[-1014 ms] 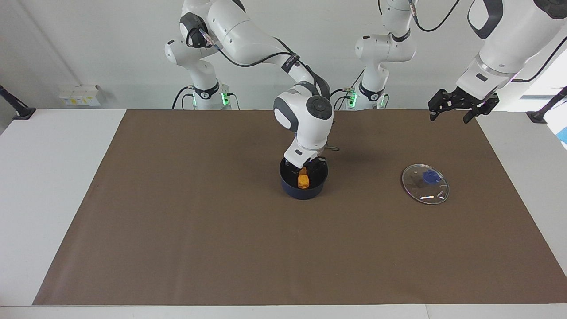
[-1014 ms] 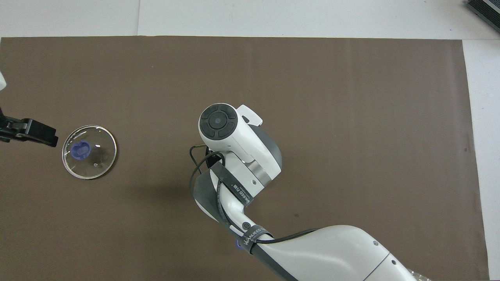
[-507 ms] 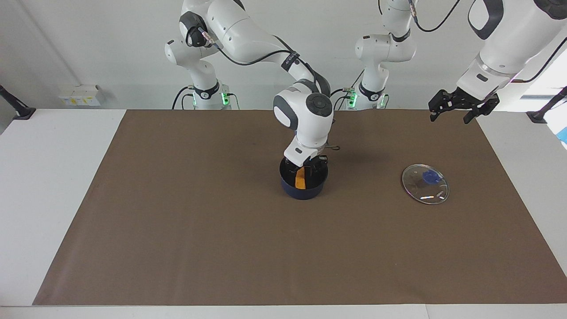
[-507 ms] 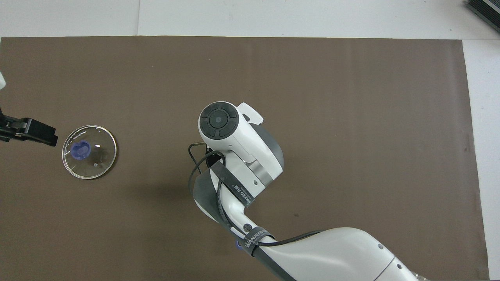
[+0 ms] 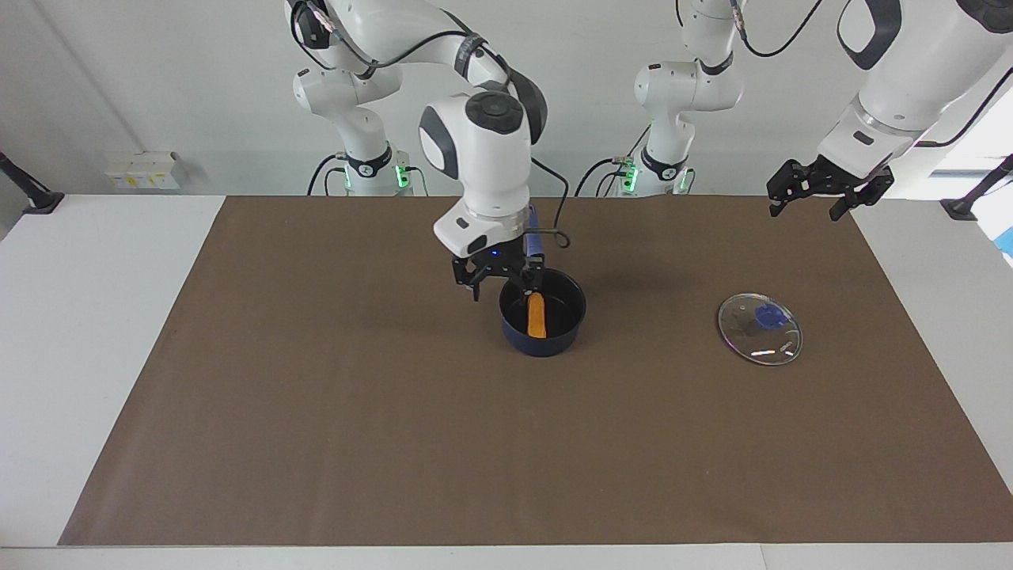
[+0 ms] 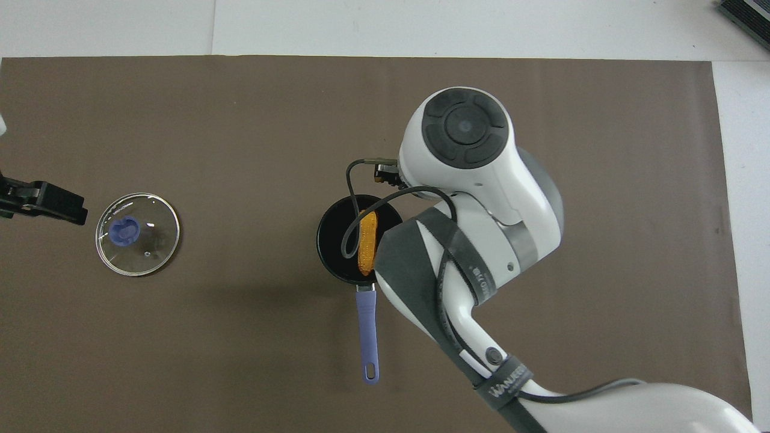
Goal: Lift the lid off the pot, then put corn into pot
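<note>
Two arms are in play, and we sweep the facing view from one edge to the other. First comes the right gripper (image 5: pixel 498 281), raised above the brown mat (image 5: pixel 316 396) just beside the pot's rim at the right arm's end, and we see its fingers spread wide with nothing between them. Next to it the pot (image 5: pixel 543 342) stands upright near the middle of the table, uncovered, its long blue handle (image 6: pixel 367 337) pointing back toward the robots. Inside, the corn (image 5: pixel 536 316) lies flat on the black bottom, lengthwise along the handle's line. Moving on toward the left arm's end, we find the lid (image 5: pixel 760 328) flat on the mat, well apart from the pot, blue knob up. Last, the left gripper (image 5: pixel 815 194) hangs high over the mat's edge at the left arm's end, waiting, its fingers apart and empty.
</note>
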Robot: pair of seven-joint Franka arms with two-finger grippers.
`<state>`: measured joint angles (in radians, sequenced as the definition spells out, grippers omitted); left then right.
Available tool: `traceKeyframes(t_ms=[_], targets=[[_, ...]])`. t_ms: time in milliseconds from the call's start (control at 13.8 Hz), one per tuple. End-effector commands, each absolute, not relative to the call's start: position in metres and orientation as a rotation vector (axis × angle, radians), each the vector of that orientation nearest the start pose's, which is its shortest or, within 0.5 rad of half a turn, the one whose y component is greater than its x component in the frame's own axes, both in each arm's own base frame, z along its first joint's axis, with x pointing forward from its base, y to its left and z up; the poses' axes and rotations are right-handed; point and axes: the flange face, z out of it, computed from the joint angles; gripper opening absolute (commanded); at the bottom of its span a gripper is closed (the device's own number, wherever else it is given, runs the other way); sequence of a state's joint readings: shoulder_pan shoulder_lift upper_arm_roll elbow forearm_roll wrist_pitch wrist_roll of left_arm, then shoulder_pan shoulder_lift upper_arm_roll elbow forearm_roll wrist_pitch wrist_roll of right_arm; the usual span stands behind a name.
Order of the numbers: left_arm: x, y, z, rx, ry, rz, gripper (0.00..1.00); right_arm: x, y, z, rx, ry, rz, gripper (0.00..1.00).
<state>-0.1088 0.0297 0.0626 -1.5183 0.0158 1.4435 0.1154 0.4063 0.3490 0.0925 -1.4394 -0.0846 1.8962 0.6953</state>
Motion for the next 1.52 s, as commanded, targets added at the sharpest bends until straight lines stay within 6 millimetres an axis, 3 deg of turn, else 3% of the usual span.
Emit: traceKeyframes(t_ms=[0,145,290,652,941,1158,1303,1448], targets=[[0.549,-0.021,0.628,-3.109,0.251,0.145,1.00,0.598,0.243,0.529,-3.096,0.408,-0.210,1.00],[0.549,-0.021,0.628,-3.109,0.251,0.145,1.00,0.603,0.191,0.554,-3.096,0.455,-0.232,1.00],[0.549,-0.021,0.628,-3.109,0.251,0.145,1.00,0.602,0.133,0.584,-3.119,0.393,-0.260,1.00],[0.549,-0.021,0.628,-3.109,0.251,0.145,1.00,0.562,0.062,0.646,-3.165,0.375,-0.207,1.00],[0.549,-0.021,0.627,-3.109,0.251,0.147,1.00,0.549,0.036,0.681,-3.074,0.425,-0.147,1.00],[0.549,-0.021,0.627,-3.109,0.251,0.147,1.00,0.559,0.033,0.684,-3.102,0.406,-0.085,1.00],[0.549,-0.021,0.627,-3.109,0.251,0.147,1.00,0.560,0.029,0.685,-3.136,0.274,-0.107,1.00],[0.549,-0.021,0.627,-3.109,0.251,0.147,1.00,0.557,0.032,0.684,-3.138,0.251,-0.100,1.00]])
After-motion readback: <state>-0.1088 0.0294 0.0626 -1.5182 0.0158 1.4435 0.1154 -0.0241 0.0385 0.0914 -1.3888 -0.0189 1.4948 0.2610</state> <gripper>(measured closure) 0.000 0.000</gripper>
